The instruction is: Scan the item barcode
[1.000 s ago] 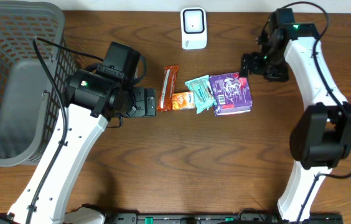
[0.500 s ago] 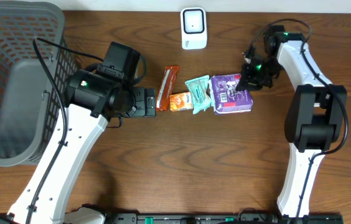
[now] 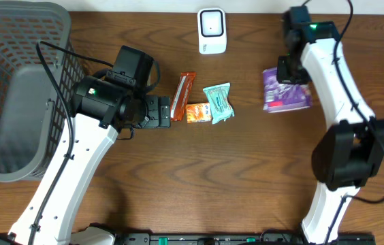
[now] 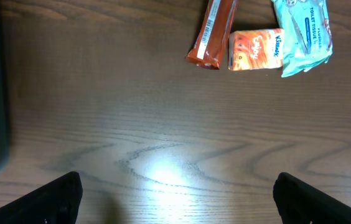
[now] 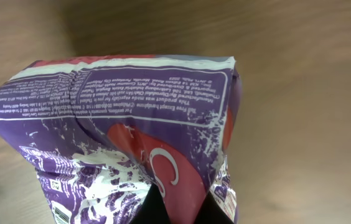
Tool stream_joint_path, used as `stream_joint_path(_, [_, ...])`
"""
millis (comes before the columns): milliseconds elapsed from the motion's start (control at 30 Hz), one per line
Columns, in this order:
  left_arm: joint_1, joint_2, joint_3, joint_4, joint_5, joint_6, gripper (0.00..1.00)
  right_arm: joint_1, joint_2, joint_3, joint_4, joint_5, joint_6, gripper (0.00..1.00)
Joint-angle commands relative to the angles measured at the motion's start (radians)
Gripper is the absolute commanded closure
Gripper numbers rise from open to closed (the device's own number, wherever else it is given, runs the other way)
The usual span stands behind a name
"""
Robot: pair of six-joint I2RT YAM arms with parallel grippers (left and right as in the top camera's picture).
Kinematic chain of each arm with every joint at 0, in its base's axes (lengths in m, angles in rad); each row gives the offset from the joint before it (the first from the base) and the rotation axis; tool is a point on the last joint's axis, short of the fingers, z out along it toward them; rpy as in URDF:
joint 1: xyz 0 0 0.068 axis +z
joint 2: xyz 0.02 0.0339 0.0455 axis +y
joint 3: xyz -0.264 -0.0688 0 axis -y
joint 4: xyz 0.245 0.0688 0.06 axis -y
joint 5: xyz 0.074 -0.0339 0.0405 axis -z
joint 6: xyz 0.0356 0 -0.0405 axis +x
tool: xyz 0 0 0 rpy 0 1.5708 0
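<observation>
While my right claw (image 5: 178,210) clamps one edge of the purple packet (image 3: 286,92) at the overhead view's upper right, my left claw (image 4: 177,196) hangs wide open at centre left.

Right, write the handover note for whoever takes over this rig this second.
Left jaws: open and empty, over bare table next to the orange-red bar.
Right jaws: shut on the purple packet, held to the right of the scanner and apart from the other items.
On the table, in a cluster: the bar, an orange tissue pack and a teal wipes pack. The basket is at the far left.
Done: packet gripped.
Left: present its barcode to the scanner.
</observation>
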Motion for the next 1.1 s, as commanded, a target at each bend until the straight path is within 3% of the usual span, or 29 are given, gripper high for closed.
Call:
stream_joint_path(0, [0.000, 0.001, 0.006, -0.003, -0.016, -0.001, 0.02, 0.077, 0.016, -0.008, -0.031, 0.466, 0.204, 0.99])
stream_joint_path(200, [0.000, 0.001, 0.006, -0.003, -0.016, -0.001, 0.02, 0.182, 0.115, -0.024, -0.030, 0.492, 0.210, 0.99])
stream_joint_path(433, [0.000, 0.001, 0.006, -0.003, -0.016, -0.001, 0.02, 0.330, 0.227, -0.024, 0.002, 0.384, 0.209, 0.87])
stream_joint_path(533, [0.000, 0.001, 0.006, -0.003, -0.016, -0.001, 0.02, 0.387, 0.267, -0.024, 0.027, 0.325, 0.209, 0.65])
stream_joint_path(667, [0.000, 0.001, 0.006, -0.003, -0.016, -0.001, 0.02, 0.435, 0.258, -0.005, 0.046, 0.203, 0.209, 0.64])
stream_joint_path(700, [0.000, 0.001, 0.006, -0.003, -0.016, -0.001, 0.02, 0.441, 0.253, 0.011, 0.045, 0.173, 0.208, 0.59])
stream_joint_path(800, [0.000, 0.001, 0.006, -0.003, -0.016, -0.001, 0.02, 0.443, 0.228, 0.093, 0.027, 0.086, 0.161, 0.24])
stream_joint_path(833, [0.000, 0.001, 0.006, -0.003, -0.016, -0.001, 0.02, 0.437, 0.220, 0.128, 0.013, 0.057, 0.142, 0.19])
stream_joint_path(1067, [0.000, 0.001, 0.006, -0.003, -0.016, -0.001, 0.02, 0.296, 0.164, 0.380, -0.098, -0.238, -0.034, 0.12])
